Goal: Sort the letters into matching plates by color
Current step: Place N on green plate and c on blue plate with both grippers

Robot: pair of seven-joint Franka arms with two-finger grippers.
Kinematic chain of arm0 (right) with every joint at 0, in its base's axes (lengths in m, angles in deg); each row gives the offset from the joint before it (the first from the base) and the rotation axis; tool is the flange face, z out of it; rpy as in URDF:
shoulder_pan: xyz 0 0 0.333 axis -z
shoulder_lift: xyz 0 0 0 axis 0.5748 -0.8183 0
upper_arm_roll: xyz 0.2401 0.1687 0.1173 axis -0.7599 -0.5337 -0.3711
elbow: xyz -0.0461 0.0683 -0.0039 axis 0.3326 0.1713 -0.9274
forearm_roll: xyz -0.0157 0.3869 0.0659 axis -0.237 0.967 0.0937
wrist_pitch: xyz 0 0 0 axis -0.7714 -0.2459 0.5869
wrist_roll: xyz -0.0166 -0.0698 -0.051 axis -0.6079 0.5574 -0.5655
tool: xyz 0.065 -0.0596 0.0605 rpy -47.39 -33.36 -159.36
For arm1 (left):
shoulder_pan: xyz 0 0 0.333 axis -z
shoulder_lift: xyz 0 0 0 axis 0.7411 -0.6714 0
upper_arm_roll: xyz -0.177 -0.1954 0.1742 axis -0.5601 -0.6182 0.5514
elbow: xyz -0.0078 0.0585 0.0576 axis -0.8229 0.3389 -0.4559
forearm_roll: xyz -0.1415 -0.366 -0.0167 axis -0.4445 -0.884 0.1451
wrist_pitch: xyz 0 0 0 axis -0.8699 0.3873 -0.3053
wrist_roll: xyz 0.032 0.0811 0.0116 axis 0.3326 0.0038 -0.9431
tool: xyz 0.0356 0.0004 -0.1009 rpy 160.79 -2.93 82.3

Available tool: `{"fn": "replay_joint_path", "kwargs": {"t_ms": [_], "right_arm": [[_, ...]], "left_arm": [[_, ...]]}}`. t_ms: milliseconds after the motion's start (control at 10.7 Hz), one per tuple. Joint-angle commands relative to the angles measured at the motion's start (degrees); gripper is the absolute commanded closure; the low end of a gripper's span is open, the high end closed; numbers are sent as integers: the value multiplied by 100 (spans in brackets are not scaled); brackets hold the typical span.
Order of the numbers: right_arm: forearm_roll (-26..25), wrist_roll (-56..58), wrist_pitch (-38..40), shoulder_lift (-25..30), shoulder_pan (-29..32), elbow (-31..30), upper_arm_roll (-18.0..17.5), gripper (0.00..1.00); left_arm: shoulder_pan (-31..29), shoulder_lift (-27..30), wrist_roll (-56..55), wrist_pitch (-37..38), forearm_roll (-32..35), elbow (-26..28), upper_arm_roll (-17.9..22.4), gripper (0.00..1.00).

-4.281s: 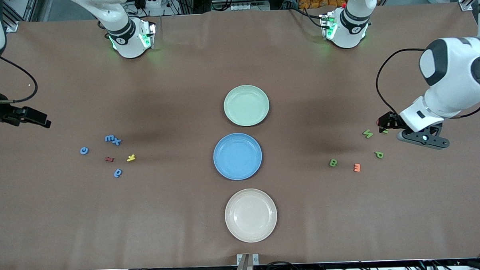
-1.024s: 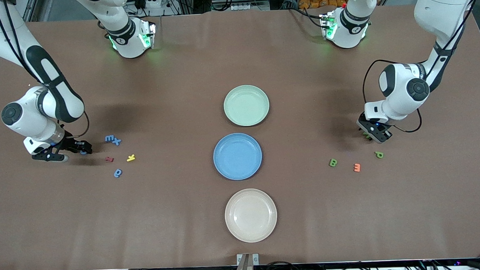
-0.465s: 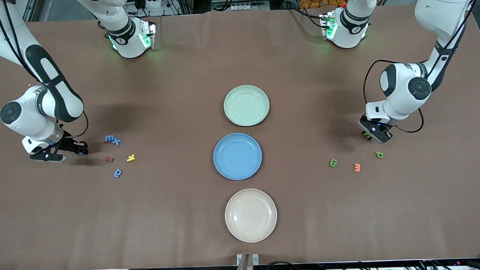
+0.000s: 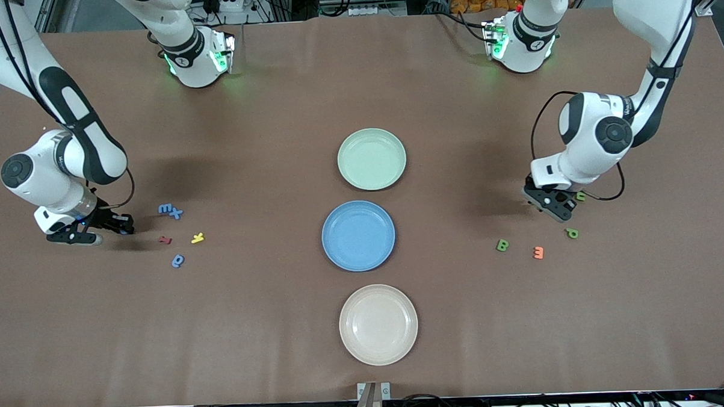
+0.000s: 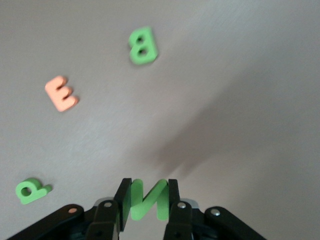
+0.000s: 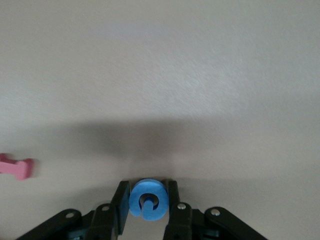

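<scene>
**Two letters pinched, three plates bare**

We see both arms busy. The left gripper (image 5: 145,202) is nearly shut, and its jaws squeeze a green N (image 5: 146,199) by its two flat sides. It is low over the table at the left arm's end, close to the other green letters. The right gripper (image 6: 145,202) is nearly shut too, pinching a round blue G (image 6: 147,199) the same way, low over the table at the right arm's end.

The other letters lie flat on the brown table (image 4: 252,328). A green B (image 4: 502,245), a green P (image 4: 572,233) and an orange E (image 4: 538,253) sit near the left gripper, and one more green letter (image 4: 580,196) peeks out just beside it (we cannot read it). At the right arm's end we see a blue E (image 4: 165,208) touching a blue X (image 4: 176,214), a blue Q (image 4: 178,260), a red letter (image 4: 165,240) and a yellow K (image 4: 197,237).

In the middle stand the pale green plate (image 4: 372,158), the blue plate (image 4: 358,235) and the cream plate (image 4: 378,324). Nothing is in them.

We think these letters are light, soft foam. They squash a bit, so a gentle pinch is enough. They are thin, so we would grip across the flat sides, near the middle. The G has a hole and a gap, so a hard squeeze could bend it.
</scene>
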Motion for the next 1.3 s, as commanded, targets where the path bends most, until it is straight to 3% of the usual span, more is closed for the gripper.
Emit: {"fn": "replay_joint_path", "kwargs": {"t_ms": [0, 372, 745, 1210], "right_arm": [[-2, -601, 1387, 434, -68, 603, -209, 74], [59, -2200, 1488, 425, -1086, 1027, -236, 74], [841, -3018, 1496, 426, -2290, 1440, -219, 73], [807, -5222, 1488, 14, -3398, 2036, -359, 73]], "left_arm": [[35, 162, -1142, 915, 160, -417, -489, 100], [53, 162, -2924, 1102, 160, -532, -1367, 100], [97, 83, -4885, 1215, 160, -532, -2185, 100], [1132, -127, -6951, 1207, 152, -681, -2266, 100]]}}
